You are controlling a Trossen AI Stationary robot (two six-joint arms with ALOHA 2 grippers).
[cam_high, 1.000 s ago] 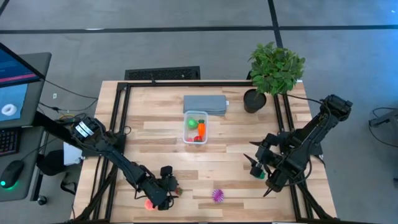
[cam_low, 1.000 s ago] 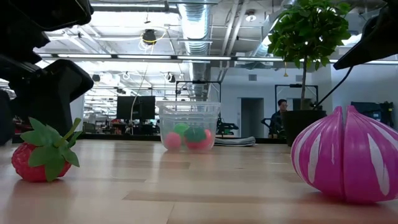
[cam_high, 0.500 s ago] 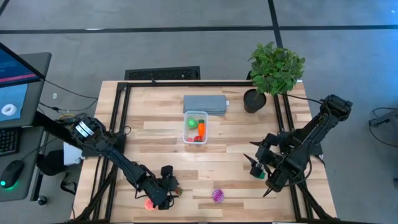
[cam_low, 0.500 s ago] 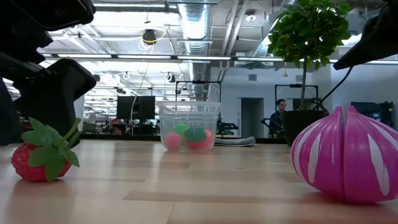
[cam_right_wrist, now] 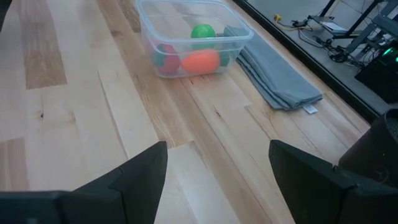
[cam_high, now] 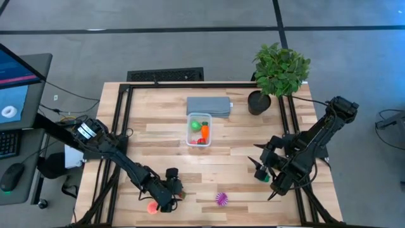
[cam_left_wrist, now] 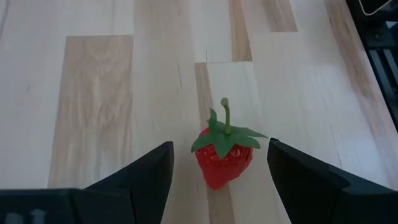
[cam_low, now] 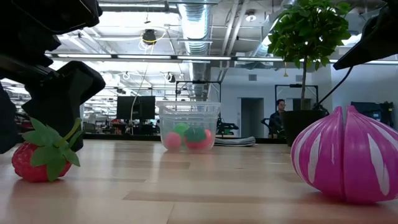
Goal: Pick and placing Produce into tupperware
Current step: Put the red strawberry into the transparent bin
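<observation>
A red toy strawberry with green leaves lies on its side on the wood near the table's front left. My left gripper slants down over it, open, one finger on each side and a gap at both. The clear tupperware stands at mid-table holding green, orange and red produce. A purple toy onion lies near the front edge and looms large in the low view. My right gripper hangs open over the right side with nothing between its fingers.
A folded grey cloth lies just behind the tub. A potted leafy plant stands at the far right corner. Black rails run along the table's left and right sides. Bare wood lies between the tub and the front edge.
My left gripper has rolled a little about its own line while staying over the strawberry; in the low view its finger has shifted slightly toward the fruit. The strawberry has not moved.
</observation>
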